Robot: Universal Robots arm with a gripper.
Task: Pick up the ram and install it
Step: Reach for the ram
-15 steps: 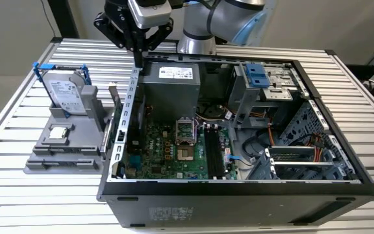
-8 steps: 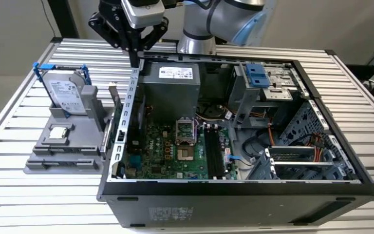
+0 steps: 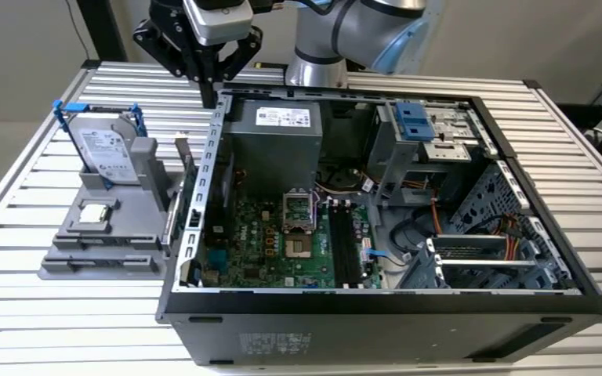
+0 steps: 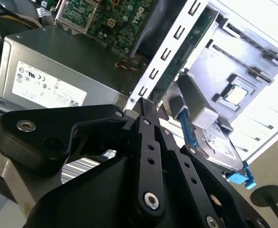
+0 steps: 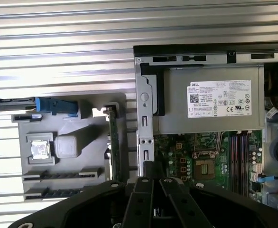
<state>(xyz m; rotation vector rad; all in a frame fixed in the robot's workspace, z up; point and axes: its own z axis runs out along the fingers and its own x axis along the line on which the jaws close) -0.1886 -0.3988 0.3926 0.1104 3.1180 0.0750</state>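
Note:
The ram's places are the low, long slots at the front of the grey holder (image 3: 103,252), just outside the open computer case (image 3: 385,305) on the exterior view's left. An expansion card also shows in both wrist views, as a green strip (image 5: 113,142) beside the case wall and as a slanted strip (image 4: 177,66). My gripper (image 3: 209,92) hangs above the case's back corner, higher than the ram and behind it. Its black fingers (image 5: 151,167) meet at a point (image 4: 143,102) with nothing between them. The black memory slots (image 3: 343,244) lie on the green motherboard inside the case.
The holder also carries a silver hard drive (image 3: 107,149) with blue rails and a small square processor chip (image 3: 94,211). A grey power supply (image 3: 272,141) sits at the back of the case, cables and drive cages on the exterior view's right. The slatted metal table (image 3: 50,329) surrounds everything.

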